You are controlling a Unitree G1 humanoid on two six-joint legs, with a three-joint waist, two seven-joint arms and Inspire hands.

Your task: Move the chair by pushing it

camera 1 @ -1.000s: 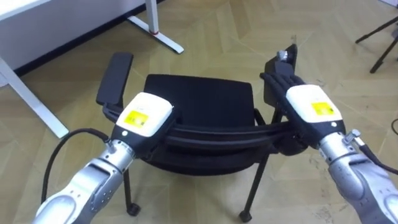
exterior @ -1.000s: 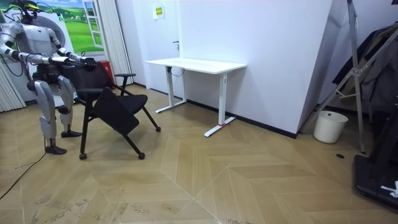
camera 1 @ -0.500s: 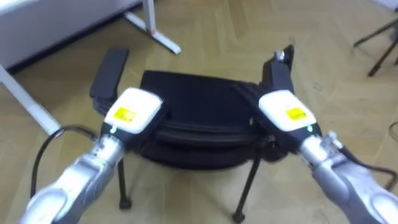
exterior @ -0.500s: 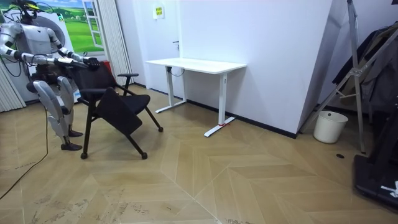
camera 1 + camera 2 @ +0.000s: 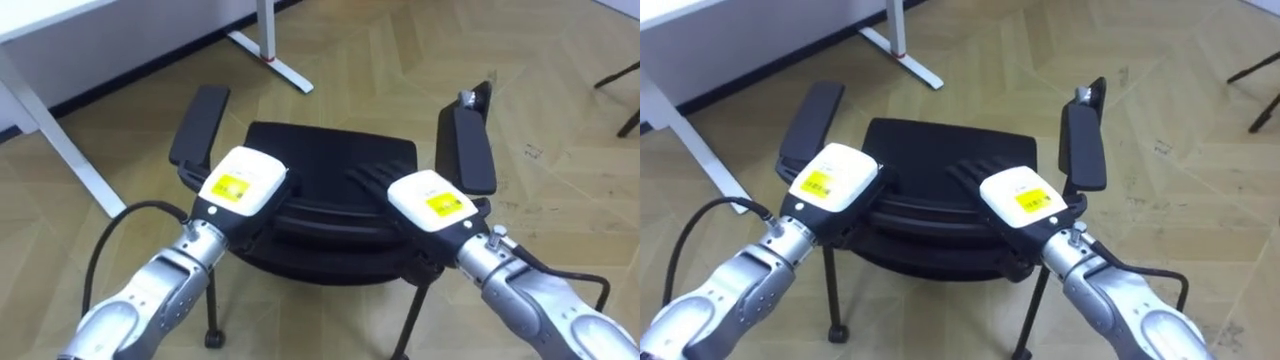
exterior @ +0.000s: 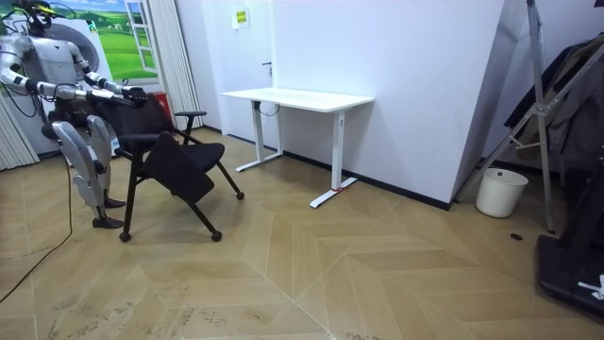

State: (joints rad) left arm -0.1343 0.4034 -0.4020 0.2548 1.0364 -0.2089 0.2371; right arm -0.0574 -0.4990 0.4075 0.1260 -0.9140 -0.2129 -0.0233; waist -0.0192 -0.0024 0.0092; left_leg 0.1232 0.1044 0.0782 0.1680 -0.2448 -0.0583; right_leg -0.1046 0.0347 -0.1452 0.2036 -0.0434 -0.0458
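"Where is the chair?"

"The black chair [image 5: 330, 150] stands on the wood floor [image 5: 560, 130] right in front of me, near the white worktop [image 5: 90, 12]."

"And your hands?"

"Both are at the top of its back. My right hand [image 5: 428, 200] lays straight fingers [image 5: 368, 177] flat on it. My left hand [image 5: 240, 185] hides its fingers, so I cannot tell."

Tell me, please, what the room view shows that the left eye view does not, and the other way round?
Room view: the robot standing behind the chair, with a white bucket by the wall and a tall stand at the room view's right. Left eye view: from above and close up, the left hand and the right hand at the chair's backrest, the right hand's fingers straight. Shared: the chair, the white desk and the wooden floor.
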